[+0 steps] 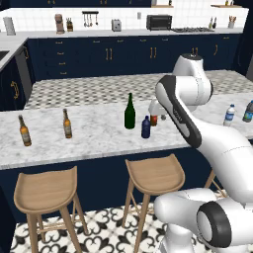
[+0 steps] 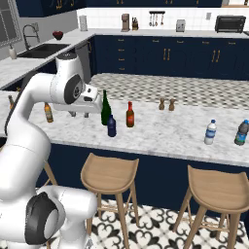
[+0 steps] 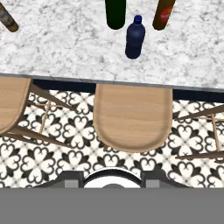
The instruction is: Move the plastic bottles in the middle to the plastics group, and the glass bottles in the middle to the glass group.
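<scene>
Your marble counter (image 1: 94,141) holds three bottles bunched in the middle because they wait for sorting. The tall green bottle (image 1: 130,112) stands at 12 o'clock, the red-topped brown bottle (image 2: 130,115) at 2, the small navy bottle (image 3: 134,37) nearest you at 6. Two amber beer bottles (image 1: 67,124) wait far out at 9, the clear water bottle (image 2: 210,132) at 3. Your gripper (image 2: 79,114) hangs above the stools with fingers pulled in narrow, carrying nothing

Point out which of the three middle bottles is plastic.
The short navy-blue bottle, squat and narrow-necked, nearest the counter's front edge. The tall green wine bottle and red-topped brown bottle behind it are glass.
</scene>
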